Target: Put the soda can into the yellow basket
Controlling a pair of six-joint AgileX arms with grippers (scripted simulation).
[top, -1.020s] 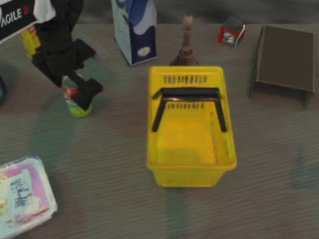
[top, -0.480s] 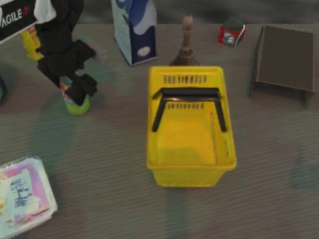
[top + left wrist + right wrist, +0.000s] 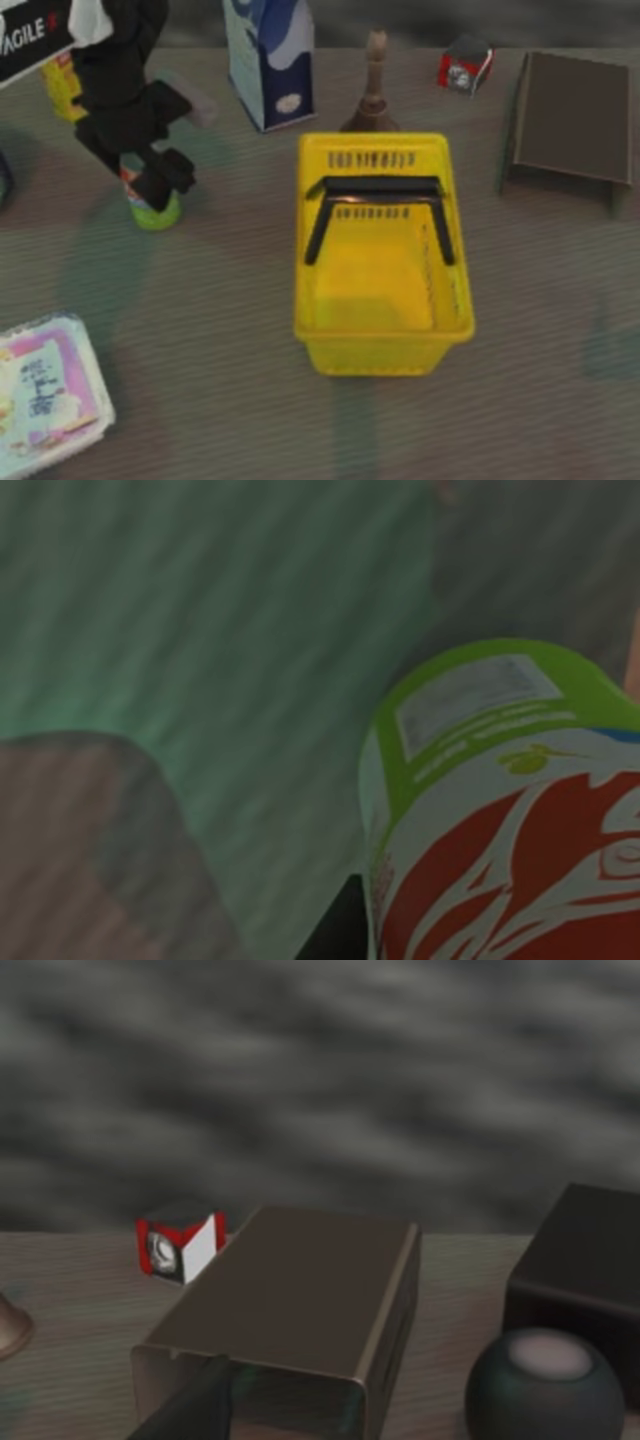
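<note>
Top view, soda can (image 3: 155, 207): upright on the table's left side, well apart from the yellow basket (image 3: 383, 345), same spot as half a second ago.
Left gripper (image 3: 152, 185): directly over the can, fingers clamped around it, no visible shift since then.
Left wrist view: can (image 3: 505, 810) fills the near field.
Right arm: out of the top view.
Neighbours: blue carton (image 3: 268, 60), bell (image 3: 372, 90) behind the basket.

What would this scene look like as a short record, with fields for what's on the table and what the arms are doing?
target: red-and-green soda can, upright, table's left
destination: bright yellow slotted plastic basket, centre, black handle folded down, nothing inside
left gripper: down over the can
right arm: not in the top view
behind basket: blue-and-white carton, brown wooden bell
right side: brown box-like stand, small red cube
</note>
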